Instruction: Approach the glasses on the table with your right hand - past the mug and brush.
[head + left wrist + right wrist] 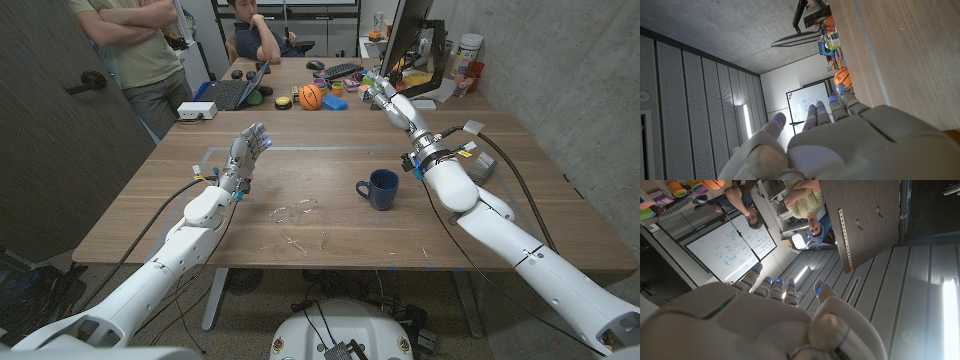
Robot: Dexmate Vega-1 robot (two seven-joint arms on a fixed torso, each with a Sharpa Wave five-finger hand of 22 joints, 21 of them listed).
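Observation:
Clear-framed glasses (294,210) lie on the wooden table (500,215) near its middle front. A dark blue mug (379,189) stands upright to their right, handle toward them. My right hand (384,93) is raised far back over the table, well beyond the mug and far from the glasses; its fingers are stretched out and hold nothing, as the right wrist view also shows of the right hand (765,322). My left hand (249,146) is held up left of the glasses, with its fingers pointing forward and empty. In the left wrist view, the left hand (840,142) reaches along the table.
At the far end of the table are a laptop (232,92), a basketball (311,96), a keyboard (343,71), a monitor (406,35) and small colourful items. One person (135,45) stands at the back left, and another (255,35) sits behind the table.

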